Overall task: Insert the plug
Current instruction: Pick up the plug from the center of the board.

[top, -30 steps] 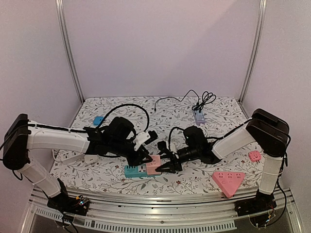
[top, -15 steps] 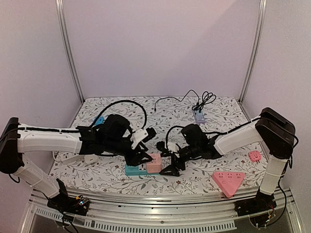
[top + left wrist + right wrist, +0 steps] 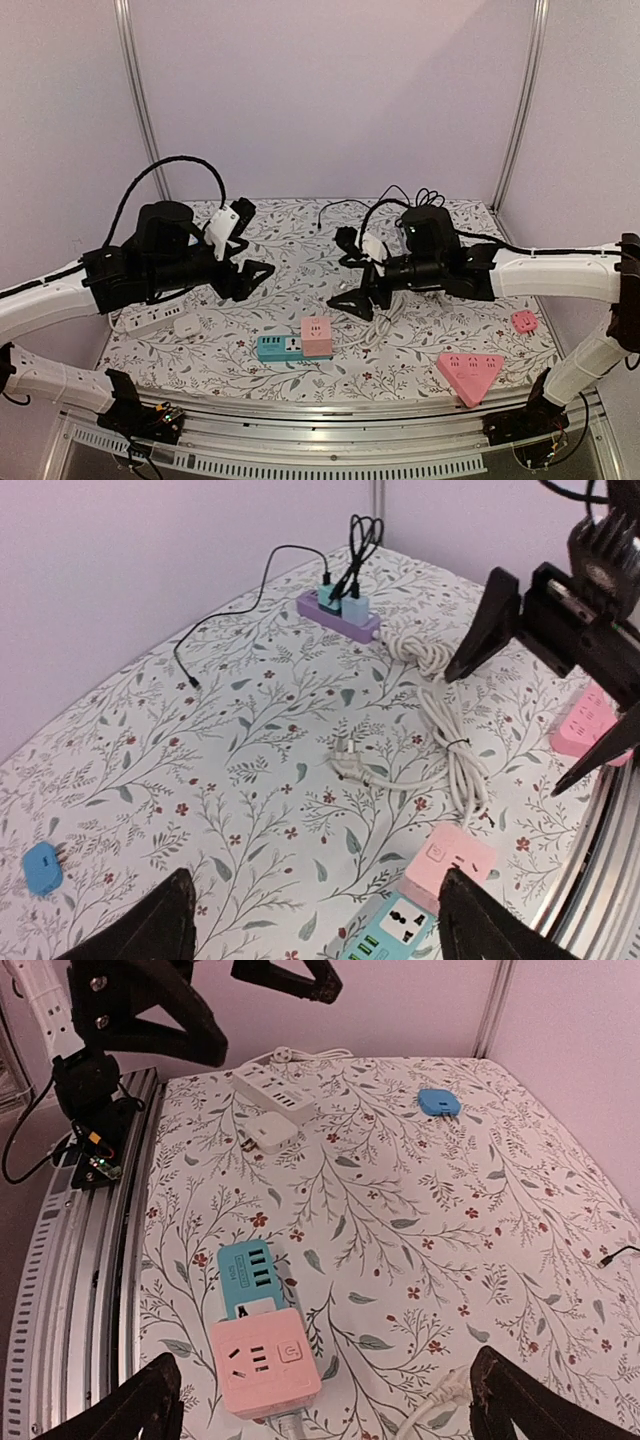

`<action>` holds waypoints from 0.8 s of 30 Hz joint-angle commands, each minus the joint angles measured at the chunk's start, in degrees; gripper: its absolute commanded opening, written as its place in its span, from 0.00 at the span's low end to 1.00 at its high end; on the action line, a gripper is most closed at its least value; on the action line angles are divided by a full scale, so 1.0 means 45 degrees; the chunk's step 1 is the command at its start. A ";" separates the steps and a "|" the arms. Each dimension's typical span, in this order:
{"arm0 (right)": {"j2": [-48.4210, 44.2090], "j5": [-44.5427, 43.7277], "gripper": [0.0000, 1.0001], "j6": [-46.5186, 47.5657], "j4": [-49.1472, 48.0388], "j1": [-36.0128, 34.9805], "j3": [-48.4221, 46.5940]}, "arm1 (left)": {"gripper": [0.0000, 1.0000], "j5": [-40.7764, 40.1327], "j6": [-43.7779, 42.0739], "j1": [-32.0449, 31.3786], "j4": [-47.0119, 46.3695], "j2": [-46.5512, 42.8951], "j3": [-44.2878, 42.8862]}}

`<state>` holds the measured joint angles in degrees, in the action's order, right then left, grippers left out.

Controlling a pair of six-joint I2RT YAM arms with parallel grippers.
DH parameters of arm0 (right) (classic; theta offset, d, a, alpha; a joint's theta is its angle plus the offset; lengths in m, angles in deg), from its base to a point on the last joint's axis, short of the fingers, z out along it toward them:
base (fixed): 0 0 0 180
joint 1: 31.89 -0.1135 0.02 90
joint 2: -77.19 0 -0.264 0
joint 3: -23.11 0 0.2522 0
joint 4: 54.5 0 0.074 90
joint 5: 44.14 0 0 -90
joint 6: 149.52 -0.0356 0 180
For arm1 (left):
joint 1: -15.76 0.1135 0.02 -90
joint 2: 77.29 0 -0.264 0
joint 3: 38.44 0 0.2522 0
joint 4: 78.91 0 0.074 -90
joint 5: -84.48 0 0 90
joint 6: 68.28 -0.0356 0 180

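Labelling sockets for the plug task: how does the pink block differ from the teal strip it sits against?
Shape: the pink block is squarish and stands taller; the teal strip is longer and flatter. Face: the teal strip shows a row of dark ports; the pink block shows slot holes and a small button. Shared: they touch, both on the floral cloth.

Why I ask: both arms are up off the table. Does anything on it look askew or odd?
Mildly: the white cord sprawls in a knotted bundle, its plug lying loose on the table, and the pink cube socket crowds one end of the teal power strip. Nothing looks damaged.
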<state>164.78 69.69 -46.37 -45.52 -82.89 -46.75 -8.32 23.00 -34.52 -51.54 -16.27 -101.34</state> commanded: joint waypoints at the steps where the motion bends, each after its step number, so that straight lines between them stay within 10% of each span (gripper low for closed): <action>1: -0.1600 -0.4864 0.99 -0.2073 0.3175 0.0522 -0.0992 | 0.85 -0.3960 0.1415 0.0327 0.2028 -0.0485 -0.0533; 11: -0.2953 -1.2653 0.99 -0.5753 1.1049 0.3241 -0.2651 | 0.97 -0.5319 0.2747 0.1018 0.1615 -0.1123 0.0492; 24: -0.2197 -0.8867 0.99 -1.2121 1.2811 1.2563 -0.0324 | 0.97 -0.3784 0.2892 0.1173 0.0607 0.0035 0.1071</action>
<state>151.73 22.63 -88.54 8.58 -31.59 -49.28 -27.43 35.24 -30.17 -46.65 -16.73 -97.89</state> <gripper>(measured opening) 0.986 0.967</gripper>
